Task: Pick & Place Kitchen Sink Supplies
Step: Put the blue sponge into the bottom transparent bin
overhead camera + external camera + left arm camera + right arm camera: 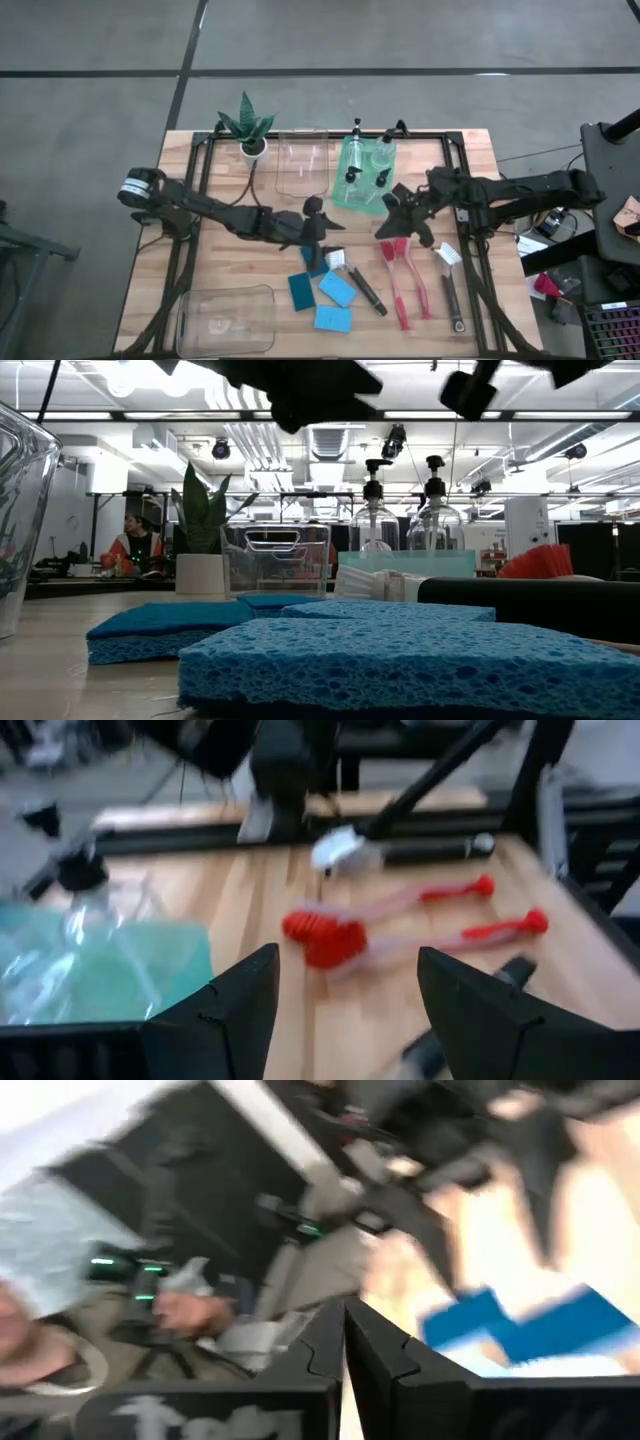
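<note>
left gripper [335,225] at frame centre, fingers wide apart, held nothing | right gripper [392,212] right of centre beside green bin [352,195], fingers pressed together, empty

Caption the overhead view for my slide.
Two arms hover mid-table over blue sponges and red brushes; bottles fill the green bin.

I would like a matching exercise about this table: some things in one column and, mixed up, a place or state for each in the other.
Things:
1. clear bottles
2. red brushes
3. left gripper
4. right gripper

Places or states:
A. fingers shut, holding nothing
B. lying flat on the wooden table
C. standing in the green bin
D. fingers open, holding nothing

Pairs: 1-C, 2-B, 3-D, 4-A
</note>
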Tool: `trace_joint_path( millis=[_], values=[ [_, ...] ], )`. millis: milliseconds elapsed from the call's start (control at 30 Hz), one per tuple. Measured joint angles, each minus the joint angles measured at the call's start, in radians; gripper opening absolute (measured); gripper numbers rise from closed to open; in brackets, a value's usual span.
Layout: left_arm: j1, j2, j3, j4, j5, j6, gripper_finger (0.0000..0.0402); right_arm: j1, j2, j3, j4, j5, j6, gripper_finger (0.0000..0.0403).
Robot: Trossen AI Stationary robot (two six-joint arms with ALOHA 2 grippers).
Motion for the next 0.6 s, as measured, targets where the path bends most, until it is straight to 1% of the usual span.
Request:
trace_joint_path(
  millis=[67, 167, 300, 400, 500, 600],
  values=[
    [-0.003, 0.000, -0.038, 0.111, 0.025, 0.017, 0.0231, 0.042, -0.032, 0.008, -0.097, 0.097, 0.004, 0.0009],
    [-0.002, 0.000, -0.094, 0.270, 0.056, 0.017, 0.0226, 0.111, -0.075, 0.009, -0.225, 0.240, 0.068, 0.0008],
    [-0.003, -0.002, -0.145, 0.374, 0.090, 0.028, 0.0202, 0.188, -0.108, 0.008, -0.413, 0.391, 0.205, 0.0008],
    [-0.003, -0.016, -0.161, 0.398, 0.100, 0.029, 0.0179, 0.241, -0.106, 0.008, -0.525, 0.489, 0.305, 0.0008],
    [-0.008, -0.017, -0.177, 0.420, 0.115, 0.032, 0.0157, 0.281, -0.084, 0.008, -0.584, 0.529, 0.381, 0.0008],
    [-0.014, -0.022, -0.180, 0.427, 0.164, 0.044, 0.0138, 0.307, -0.053, 0.008, -0.600, 0.534, 0.435, 0.0008]
  ],
)
